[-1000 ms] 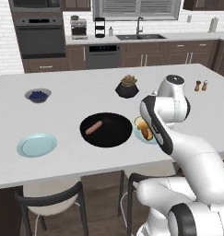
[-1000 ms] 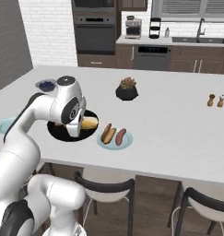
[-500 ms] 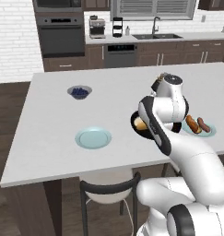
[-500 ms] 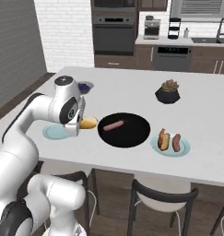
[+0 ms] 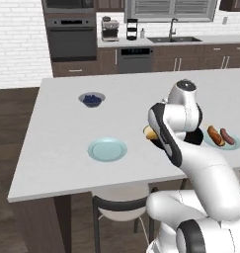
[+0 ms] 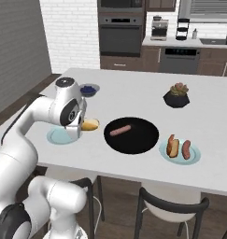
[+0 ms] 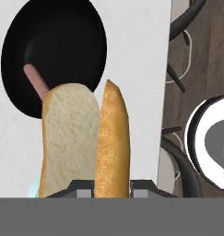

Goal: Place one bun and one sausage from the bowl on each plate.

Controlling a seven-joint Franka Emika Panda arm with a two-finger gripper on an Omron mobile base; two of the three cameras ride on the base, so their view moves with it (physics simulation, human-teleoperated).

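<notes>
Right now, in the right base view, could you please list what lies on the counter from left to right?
Empty plate → bun in the pincer → black bowl with a sausage → plate holding bun and sausage.

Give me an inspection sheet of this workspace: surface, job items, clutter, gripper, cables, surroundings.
Surface: white island counter, level, nothing spilled.
Bowl: black, holds one sausage.
Far plate: carries a bun and a sausage side by side.
Near plate: bare, partly hidden behind the arm in the right base view.
Carried bun: split, held above the counter between the bowl and the near plate.
Clutter: blueberry bowl and plant pot, both apart from the job's things.
Gripper: shut on the carried bun.
Cables: nothing seen.
Surroundings: dark chairs at the near edge; oven and sink along the back wall.
</notes>
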